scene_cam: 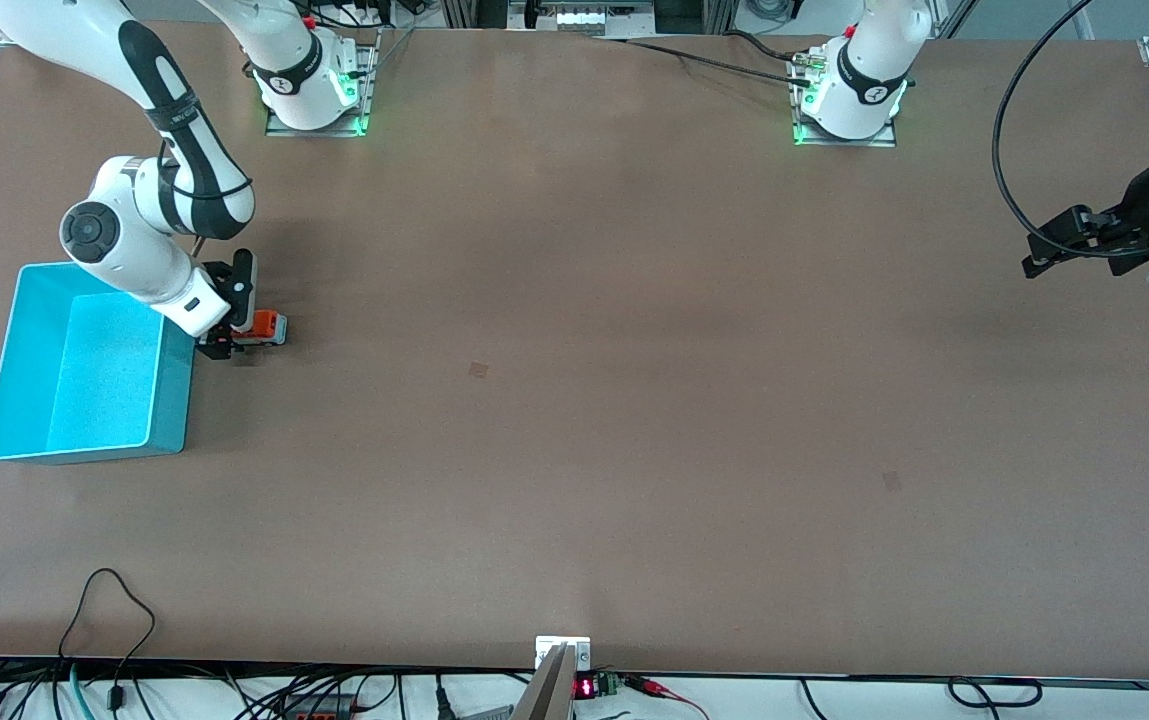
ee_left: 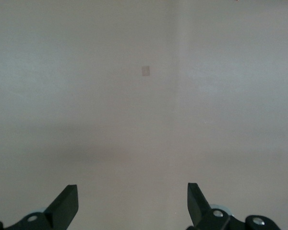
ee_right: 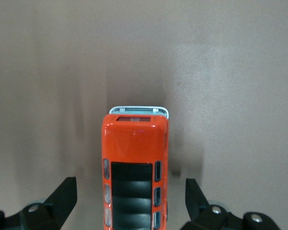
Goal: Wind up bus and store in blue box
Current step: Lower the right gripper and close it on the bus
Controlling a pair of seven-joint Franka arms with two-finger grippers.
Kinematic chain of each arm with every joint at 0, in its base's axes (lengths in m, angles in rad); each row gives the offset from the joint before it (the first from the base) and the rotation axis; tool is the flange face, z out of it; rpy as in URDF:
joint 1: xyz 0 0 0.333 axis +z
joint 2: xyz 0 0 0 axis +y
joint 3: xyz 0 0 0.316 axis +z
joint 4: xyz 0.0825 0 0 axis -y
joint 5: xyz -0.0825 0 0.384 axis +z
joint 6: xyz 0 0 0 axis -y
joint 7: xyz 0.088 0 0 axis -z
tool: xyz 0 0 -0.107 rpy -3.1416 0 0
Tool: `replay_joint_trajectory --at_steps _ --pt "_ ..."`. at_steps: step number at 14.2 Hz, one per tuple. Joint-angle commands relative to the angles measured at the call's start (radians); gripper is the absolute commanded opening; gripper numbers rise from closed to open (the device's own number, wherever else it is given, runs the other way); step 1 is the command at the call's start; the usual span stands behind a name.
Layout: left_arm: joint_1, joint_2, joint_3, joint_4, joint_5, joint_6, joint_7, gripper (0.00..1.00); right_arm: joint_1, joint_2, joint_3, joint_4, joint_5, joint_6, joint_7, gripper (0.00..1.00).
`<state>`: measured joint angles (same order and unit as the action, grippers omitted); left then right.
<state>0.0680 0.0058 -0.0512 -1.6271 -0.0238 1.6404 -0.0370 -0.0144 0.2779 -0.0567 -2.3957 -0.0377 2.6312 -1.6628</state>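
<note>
The orange toy bus with dark roof windows stands on the table beside the blue box, just past its wall toward the left arm's end. My right gripper is low over the bus. In the right wrist view the bus lies between the fingers of my right gripper, which is open, with a gap on each side. The blue box is empty. My left gripper waits open and empty over bare table at the left arm's end; the left wrist view shows it with only table below.
The brown table carries only the box and the bus. Cables lie along the table edge nearest the front camera. A black cable loops above the left arm.
</note>
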Motion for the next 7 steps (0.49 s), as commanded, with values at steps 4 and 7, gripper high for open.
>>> replay_joint_trajectory --at_steps 4,7 --pt "0.024 -0.010 -0.010 -0.017 -0.007 0.007 0.017 1.00 -0.007 0.007 0.009 -0.002 -0.010 0.024 -0.029 0.17" --pt "0.023 -0.010 -0.012 -0.017 -0.007 0.024 0.017 1.00 -0.007 0.007 0.012 -0.002 -0.005 0.024 -0.014 0.04"
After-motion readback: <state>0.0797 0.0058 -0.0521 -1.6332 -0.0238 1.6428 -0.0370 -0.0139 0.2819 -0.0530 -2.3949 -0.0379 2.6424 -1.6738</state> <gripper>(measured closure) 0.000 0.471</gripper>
